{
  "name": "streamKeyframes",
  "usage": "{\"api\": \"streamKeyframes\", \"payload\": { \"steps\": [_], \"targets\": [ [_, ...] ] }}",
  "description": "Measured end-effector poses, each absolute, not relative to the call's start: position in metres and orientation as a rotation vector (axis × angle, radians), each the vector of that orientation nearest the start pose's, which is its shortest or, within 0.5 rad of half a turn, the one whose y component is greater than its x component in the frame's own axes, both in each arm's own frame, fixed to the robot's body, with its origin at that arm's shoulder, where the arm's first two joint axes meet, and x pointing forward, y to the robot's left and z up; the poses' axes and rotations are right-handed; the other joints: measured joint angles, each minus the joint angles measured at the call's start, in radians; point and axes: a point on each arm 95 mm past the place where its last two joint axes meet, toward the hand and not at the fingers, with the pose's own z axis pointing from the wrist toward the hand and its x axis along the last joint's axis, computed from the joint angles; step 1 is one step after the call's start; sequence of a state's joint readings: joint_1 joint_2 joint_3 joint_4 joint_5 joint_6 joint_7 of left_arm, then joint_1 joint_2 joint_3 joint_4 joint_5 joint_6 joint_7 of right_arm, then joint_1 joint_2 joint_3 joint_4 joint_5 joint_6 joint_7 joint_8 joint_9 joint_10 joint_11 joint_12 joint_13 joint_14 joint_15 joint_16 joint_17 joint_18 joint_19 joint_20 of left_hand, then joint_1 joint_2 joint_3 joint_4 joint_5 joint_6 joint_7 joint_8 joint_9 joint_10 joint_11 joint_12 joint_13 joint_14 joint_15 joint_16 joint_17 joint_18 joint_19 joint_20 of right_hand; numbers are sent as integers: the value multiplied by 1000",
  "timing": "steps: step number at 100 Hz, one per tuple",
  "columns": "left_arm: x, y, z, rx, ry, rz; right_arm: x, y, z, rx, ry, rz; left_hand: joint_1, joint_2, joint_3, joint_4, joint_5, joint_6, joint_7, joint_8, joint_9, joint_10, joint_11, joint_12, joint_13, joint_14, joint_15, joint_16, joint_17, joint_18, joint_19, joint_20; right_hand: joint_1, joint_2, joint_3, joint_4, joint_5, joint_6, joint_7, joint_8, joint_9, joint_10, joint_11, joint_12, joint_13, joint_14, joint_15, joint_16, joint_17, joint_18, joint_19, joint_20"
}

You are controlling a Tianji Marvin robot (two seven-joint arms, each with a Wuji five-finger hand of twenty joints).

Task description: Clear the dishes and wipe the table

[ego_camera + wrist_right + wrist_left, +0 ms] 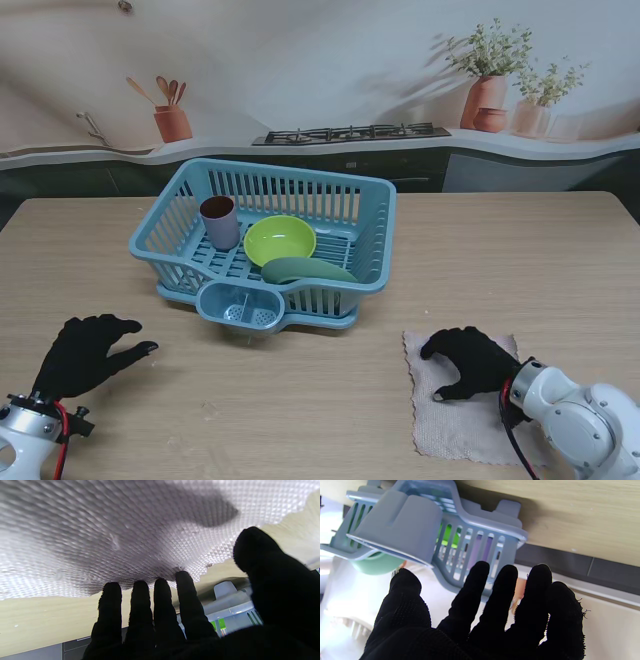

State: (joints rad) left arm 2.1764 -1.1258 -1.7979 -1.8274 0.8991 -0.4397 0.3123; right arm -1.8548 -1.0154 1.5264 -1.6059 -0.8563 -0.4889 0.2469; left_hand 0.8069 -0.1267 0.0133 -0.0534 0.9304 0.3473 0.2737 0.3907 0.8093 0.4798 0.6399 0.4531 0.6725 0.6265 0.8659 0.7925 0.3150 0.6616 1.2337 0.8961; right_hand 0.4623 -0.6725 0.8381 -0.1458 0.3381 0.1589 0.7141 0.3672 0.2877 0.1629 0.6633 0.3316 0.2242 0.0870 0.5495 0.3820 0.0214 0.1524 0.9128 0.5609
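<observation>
Fingers (140, 600) of the black-gloved right hand (468, 360) curl down onto the far edge of the pale, waffle-textured wiping cloth (450, 420), their tips touching the fabric; nothing is pinched or lifted, so the hand presses rather than grasps. The cloth lies flat on the light wooden bench (500, 260), nearer to the robot than the light-blue slatted plastic dish rack (372, 232) and off its right corner. The black-gloved left hand (85, 352) hovers spread and released, holding nothing, well apart from the rack on its left side. Inside the rack stand a mauve tumbler with a brown interior (219, 221), a lime-green round bowl (280, 240) and a sage-green shallow dish (305, 270) leaning at the front wall, so the dishes appear cleared and wiping seems the remaining step.

Risks, as judged: with only the fingertips bearing on one edge, the cloth may bunch or fold instead of sliding flat, or slip free if pressure is light. A wide sweep toward the rack could catch its small front cutlery cup (240, 305) and shove the rack.

No brand, label or legible writing appears on any item.
</observation>
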Motion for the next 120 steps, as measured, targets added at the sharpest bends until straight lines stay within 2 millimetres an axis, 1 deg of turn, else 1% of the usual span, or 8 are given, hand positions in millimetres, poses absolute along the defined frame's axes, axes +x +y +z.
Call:
{"api": "streamKeyframes", "payload": {
  "steps": [23,54,60,68,76,85,105,120],
  "targets": [
    [255,138,-310,-1200,1212,-1664,319,-90,-378,1359,1965,1444,0,0,0,0,0,0,0,2,0,0,0,0,0,0,-1,0,0,0,0,0,1,-76,93,0,-44,10,20,0,-64,-8,47,11,-76,-31,21,5,-5,-27,47,25],
    [255,136,-311,-1213,1217,-1657,330,-81,-379,1240,2009,1411,0,0,0,0,0,0,0,10,0,1,0,0,0,0,-1,0,0,0,0,0,104,-133,194,0,-82,63,172,45,-79,11,301,109,-84,-28,352,182,198,-125,472,146],
    [255,136,-311,-1215,1217,-1658,332,-78,-380,1214,2000,1416,0,0,0,0,0,0,0,10,0,1,0,0,0,0,-1,0,0,0,0,0,146,-133,221,-1,-71,65,228,71,-53,22,353,129,37,-28,527,267,276,-139,550,168],
    [255,136,-311,-1217,1215,-1659,335,-73,-384,1170,1970,1427,0,0,0,0,0,0,0,10,0,1,0,0,0,0,-2,0,0,0,0,0,148,-132,302,-2,-43,63,306,97,18,47,431,166,213,-29,588,291,390,-150,626,187],
    [255,136,-311,-1218,1214,-1661,337,-70,-387,1167,1938,1445,0,0,0,0,0,0,0,10,0,1,0,0,0,0,-2,0,0,0,0,0,213,-134,365,-13,3,54,383,101,104,65,482,205,363,-29,638,221,508,-151,691,195],
    [255,136,-311,-1217,1211,-1661,342,-66,-389,1127,1914,1463,0,0,0,0,0,1,0,10,0,1,0,0,0,0,-2,0,0,0,0,0,208,-200,446,-127,87,10,458,25,258,47,504,167,478,-28,729,143,618,-149,736,177],
    [255,135,-310,-1216,1210,-1661,357,-61,-392,1121,1849,1445,0,0,0,0,0,1,-1,10,0,1,0,0,0,0,-2,0,0,0,0,0,309,-178,470,-104,252,-113,654,-37,492,-18,527,166,578,-6,764,100,693,-106,752,157],
    [255,135,-310,-1220,1209,-1663,375,-64,-395,1140,1767,1402,0,0,0,0,0,1,-2,10,0,1,0,0,0,0,-4,0,-2,0,0,0,310,-183,496,-104,416,-145,692,-105,618,-10,479,166,654,40,715,62,738,-35,748,136]
  ]
}}
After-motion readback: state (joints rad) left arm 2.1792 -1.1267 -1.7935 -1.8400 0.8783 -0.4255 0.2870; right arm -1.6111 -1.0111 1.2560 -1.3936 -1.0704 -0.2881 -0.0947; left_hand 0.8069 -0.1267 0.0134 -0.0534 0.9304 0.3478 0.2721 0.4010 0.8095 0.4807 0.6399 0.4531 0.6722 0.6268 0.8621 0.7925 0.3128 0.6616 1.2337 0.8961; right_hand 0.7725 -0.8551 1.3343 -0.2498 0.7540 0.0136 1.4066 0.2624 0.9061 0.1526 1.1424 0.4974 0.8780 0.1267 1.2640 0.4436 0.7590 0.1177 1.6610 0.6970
